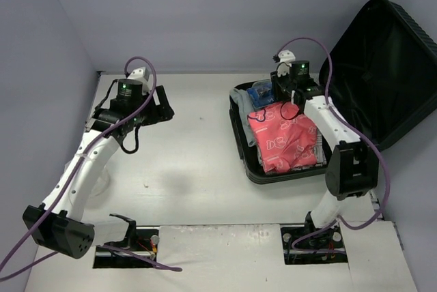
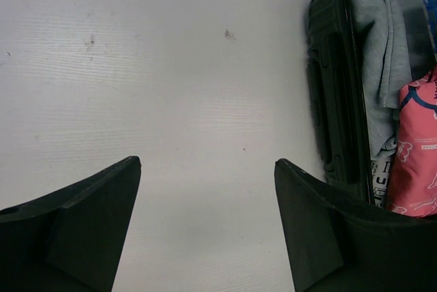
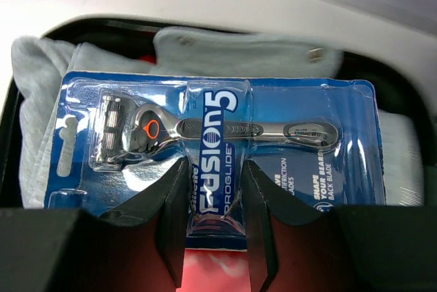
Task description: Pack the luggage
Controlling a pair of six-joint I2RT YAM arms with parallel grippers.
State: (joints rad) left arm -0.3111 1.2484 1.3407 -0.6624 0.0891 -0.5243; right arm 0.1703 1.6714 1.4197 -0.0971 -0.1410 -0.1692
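Observation:
The luggage [image 1: 239,143] is a black hard-shell suitcase lying open at the right, with its lid [image 1: 389,67] standing up at its right. Inside lie a grey garment [image 1: 242,104] and a pink patterned pack [image 1: 283,138]; a blue razor pack [image 1: 263,91] is held above them. My right gripper [image 1: 280,98] is over the far end of the case. In the right wrist view it [image 3: 216,169] is shut on the razor pack's [image 3: 218,121] raised middle strip, above the grey garment [image 3: 41,101]. My left gripper [image 1: 164,109] is open and empty over the table; in its own view it [image 2: 207,162] is left of the luggage wall [image 2: 331,87].
The grey garment [image 2: 379,33] and pink pack [image 2: 416,149] show at the right of the left wrist view. White tabletop [image 1: 191,169] lies between the arms. Grey walls close in the back and left. The arm bases stand at the near edge.

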